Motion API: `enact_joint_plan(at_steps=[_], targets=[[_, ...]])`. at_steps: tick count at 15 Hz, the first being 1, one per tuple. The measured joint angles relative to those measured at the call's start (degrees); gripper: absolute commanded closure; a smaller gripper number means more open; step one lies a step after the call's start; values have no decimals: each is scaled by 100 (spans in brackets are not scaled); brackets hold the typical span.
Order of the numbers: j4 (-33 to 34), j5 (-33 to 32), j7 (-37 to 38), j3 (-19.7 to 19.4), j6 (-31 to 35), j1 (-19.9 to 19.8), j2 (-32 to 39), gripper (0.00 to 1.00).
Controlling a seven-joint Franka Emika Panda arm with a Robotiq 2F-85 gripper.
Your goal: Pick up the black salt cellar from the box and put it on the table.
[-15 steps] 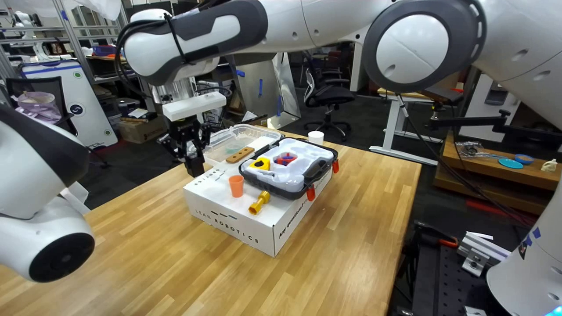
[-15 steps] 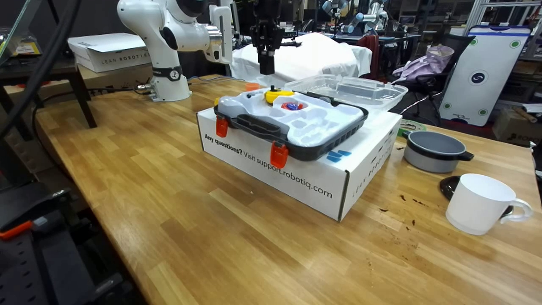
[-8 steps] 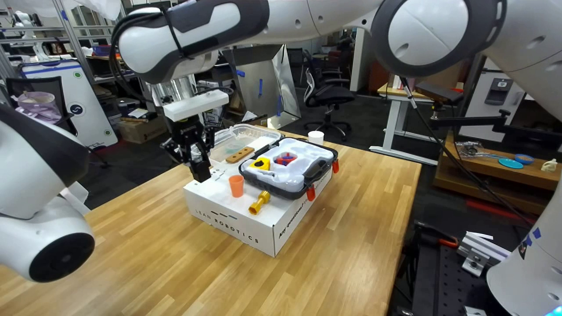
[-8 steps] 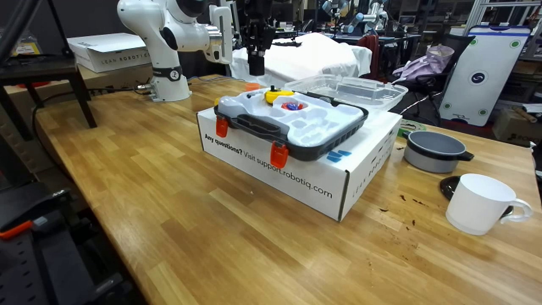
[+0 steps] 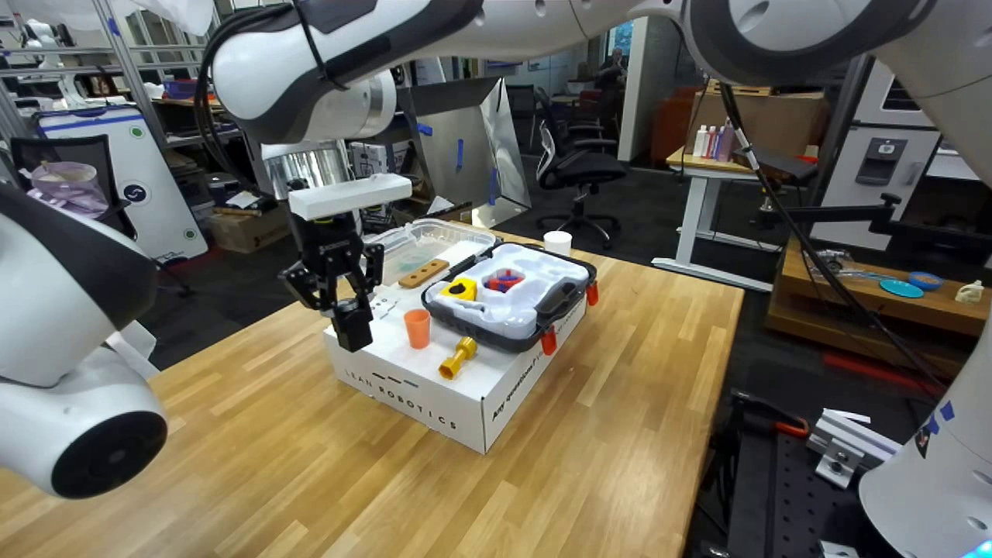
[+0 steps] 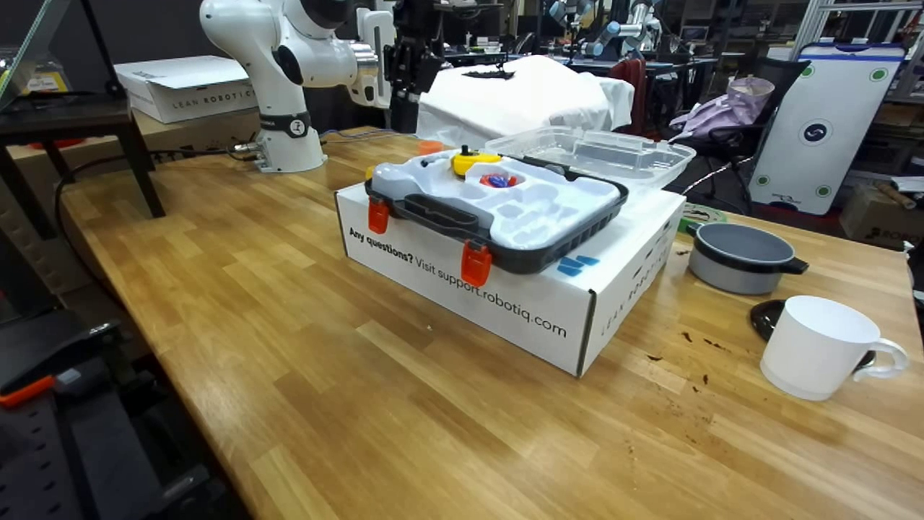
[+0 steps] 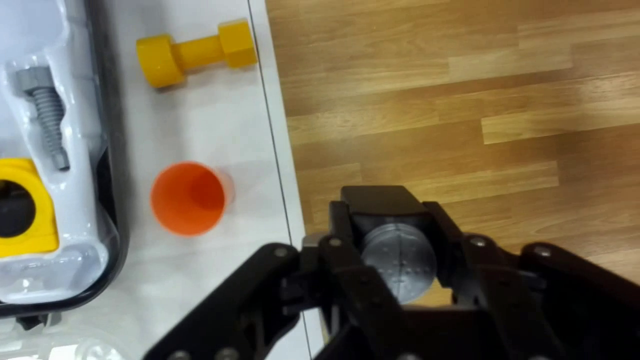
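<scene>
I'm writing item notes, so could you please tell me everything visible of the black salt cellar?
The black salt cellar has an angular, blocky body, perhaps plastic, with a greyish, glassy round top crossed by a thin line. The gripper is closed on it. It leans slightly in an exterior view and hangs above the table, just past the edge of the box in the wrist view; nothing else appears to touch it.
</scene>
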Motion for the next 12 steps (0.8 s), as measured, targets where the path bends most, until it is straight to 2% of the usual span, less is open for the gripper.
enact_joint_plan(at_steps=[6,9,10,12], targets=[[-999,87,0,40,277,67,-559,86],[-1275,87,0,39,303,69,-676,86],[-1322,87,0,39,303,69,-692,61],[-1365,86,0,39,304,70,-706,61]])
